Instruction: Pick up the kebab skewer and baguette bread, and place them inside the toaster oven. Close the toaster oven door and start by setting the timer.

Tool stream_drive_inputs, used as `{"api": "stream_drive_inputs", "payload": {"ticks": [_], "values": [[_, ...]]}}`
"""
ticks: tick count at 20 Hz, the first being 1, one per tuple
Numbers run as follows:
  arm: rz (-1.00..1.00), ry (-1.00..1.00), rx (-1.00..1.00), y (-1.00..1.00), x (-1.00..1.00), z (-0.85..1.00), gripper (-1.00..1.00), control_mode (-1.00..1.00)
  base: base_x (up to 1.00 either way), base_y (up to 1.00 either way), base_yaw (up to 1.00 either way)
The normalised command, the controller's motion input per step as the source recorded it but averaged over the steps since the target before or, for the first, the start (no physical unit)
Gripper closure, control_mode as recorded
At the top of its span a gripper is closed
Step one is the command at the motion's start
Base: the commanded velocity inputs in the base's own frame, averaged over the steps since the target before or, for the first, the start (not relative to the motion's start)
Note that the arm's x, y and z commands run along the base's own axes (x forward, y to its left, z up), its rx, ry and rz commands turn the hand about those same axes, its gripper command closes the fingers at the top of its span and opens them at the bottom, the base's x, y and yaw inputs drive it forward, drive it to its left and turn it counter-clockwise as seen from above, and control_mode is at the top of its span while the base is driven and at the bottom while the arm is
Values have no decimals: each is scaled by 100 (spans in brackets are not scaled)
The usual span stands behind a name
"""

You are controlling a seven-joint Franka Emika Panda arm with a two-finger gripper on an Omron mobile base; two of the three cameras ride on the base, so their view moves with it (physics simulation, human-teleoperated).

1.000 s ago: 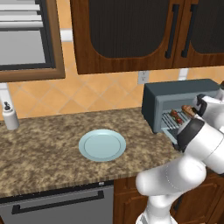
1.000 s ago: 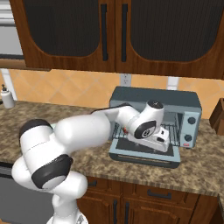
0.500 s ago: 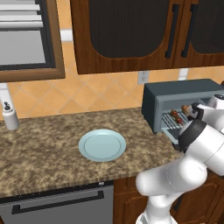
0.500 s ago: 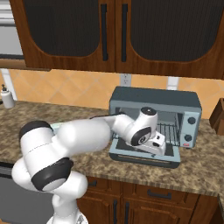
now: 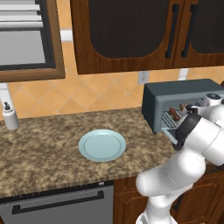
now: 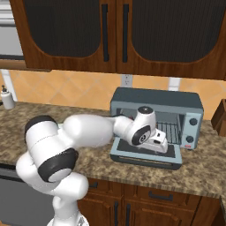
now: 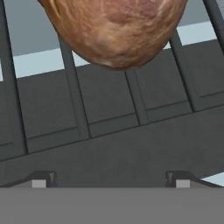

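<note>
- Where the speckled brown granite counter (image 5: 52,148) meets the tiled wall, the boxy grey-blue toaster oven (image 6: 154,102) is seen standing, its toaster oven door (image 6: 145,156) folded down flat in front of the cavity.
- Inside the cavity, a wire rack (image 7: 78,113) of thin dark parallel bars is visible over a smooth grey floor.
- The baguette bread (image 7: 116,30) is seen on that rack in the hand view as a rounded tan-orange end with a mottled, crusty surface and paler streaks.
- The kebab skewer (image 5: 177,111) is made out in the left base view as small dark red and brown chunks lying on the rack toward the left of the cavity.
- The gripper (image 7: 109,177) is held just over the lowered door at the oven mouth, jaws spread wide with nothing between them; the two small dark fingertips (image 7: 43,178) are set far apart, just short of the bread.
- A round, glossy pale-blue plate (image 5: 102,145) lies bare on the counter, well apart from the oven.
- A small white dispenser bottle (image 5: 9,116) stands upright at the far left by the wall.
- Two round knobs (image 6: 191,122) are set on the oven's right front panel.
</note>
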Motion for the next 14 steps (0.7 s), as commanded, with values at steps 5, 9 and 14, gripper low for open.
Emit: {"api": "stream_drive_inputs", "payload": {"ticks": [5, 9, 14], "values": [[-6, 0, -1, 1, 37, -5, -100, -100, 0, 0, 0], [-21, -1, 1, 11, 56, -2, -100, -100, 0, 0, 0], [-29, 0, 4, 12, 56, -2, -100, -100, 0, 0, 0]]}}
